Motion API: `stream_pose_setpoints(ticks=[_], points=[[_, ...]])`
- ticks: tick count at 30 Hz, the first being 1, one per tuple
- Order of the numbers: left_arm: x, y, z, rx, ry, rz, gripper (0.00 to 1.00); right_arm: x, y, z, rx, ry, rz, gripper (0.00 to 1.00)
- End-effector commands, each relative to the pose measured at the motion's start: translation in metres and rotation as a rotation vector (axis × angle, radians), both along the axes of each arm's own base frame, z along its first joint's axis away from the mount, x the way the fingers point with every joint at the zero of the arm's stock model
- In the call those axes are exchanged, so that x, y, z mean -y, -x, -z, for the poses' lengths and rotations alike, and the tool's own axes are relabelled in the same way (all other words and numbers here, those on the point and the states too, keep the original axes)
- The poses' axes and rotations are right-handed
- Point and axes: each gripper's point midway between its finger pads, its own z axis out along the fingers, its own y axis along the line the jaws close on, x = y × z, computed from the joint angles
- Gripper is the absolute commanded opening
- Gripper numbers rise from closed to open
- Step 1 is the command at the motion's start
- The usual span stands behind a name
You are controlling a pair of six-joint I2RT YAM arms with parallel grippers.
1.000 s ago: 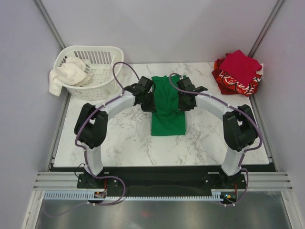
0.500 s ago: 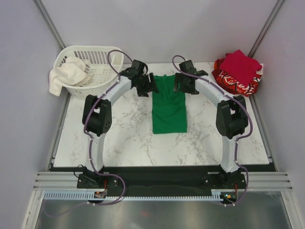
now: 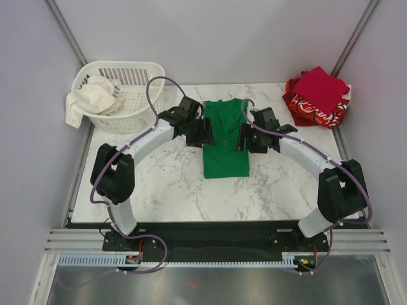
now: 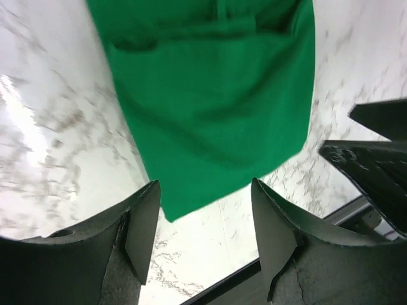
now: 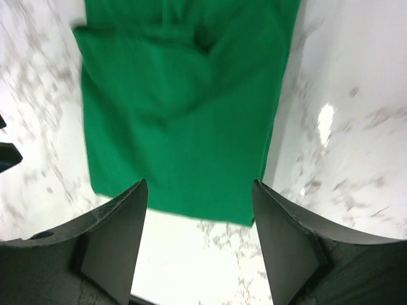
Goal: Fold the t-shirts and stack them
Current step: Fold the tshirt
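The bright green t-shirt lies flat in the middle of the table, folded into a long narrow strip. My left gripper hovers at its left edge, open, with nothing between the fingers. My right gripper hovers at its right edge, also open and empty. In the left wrist view the green t-shirt lies beyond the left gripper. The right wrist view shows the green t-shirt past the right gripper. A folded crimson t-shirt rests on the red printed t-shirt at the far right corner.
A white slatted basket stands at the far left corner, with a white cloth hanging over its rim. Grey walls close in on both sides and the back. A black strip runs along the table's near edge.
Both grippers were shut at the green t-shirt a second ago and have opened. They swung to its far end, then came back nearer along its sides. The shirt lies released.
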Motion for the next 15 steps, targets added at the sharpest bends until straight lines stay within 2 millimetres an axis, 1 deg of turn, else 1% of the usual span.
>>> stream_pose_setpoints(ticks=[1,2,3,4,5,6,7,8,9,11,15], points=[[0.011,0.035,0.012,-0.028,0.062,0.035,0.66,-0.014,0.026,0.016,-0.038,-0.107,-0.062,0.74],[0.011,0.042,0.009,-0.020,0.076,0.036,0.66,-0.008,0.030,0.016,-0.027,-0.084,-0.046,0.74],[0.003,0.057,0.027,-0.056,0.057,0.028,0.66,-0.001,0.041,0.030,-0.052,-0.062,-0.050,0.73],[0.000,0.062,0.032,-0.069,0.057,0.008,0.67,0.001,0.045,0.034,-0.052,-0.061,-0.049,0.72],[0.000,0.062,0.027,-0.040,0.083,0.000,0.67,0.002,0.049,0.037,-0.051,-0.061,-0.053,0.72],[-0.007,0.074,0.042,-0.078,0.071,-0.020,0.68,0.004,0.058,0.049,-0.074,-0.063,-0.054,0.71],[-0.009,0.078,0.046,-0.081,0.075,-0.025,0.68,0.003,0.062,0.054,-0.084,-0.074,-0.059,0.70],[-0.009,0.079,0.044,-0.069,0.089,-0.030,0.68,0.002,0.066,0.058,-0.094,-0.085,-0.059,0.70],[-0.013,0.085,0.053,-0.089,0.081,-0.039,0.68,0.002,0.073,0.065,-0.115,-0.097,-0.062,0.70],[-0.015,0.089,0.057,-0.092,0.078,-0.043,0.68,0.000,0.073,0.071,-0.118,-0.108,-0.057,0.69],[-0.020,0.094,0.061,-0.090,0.074,-0.059,0.67,0.006,0.075,0.083,-0.131,-0.075,-0.048,0.67]])
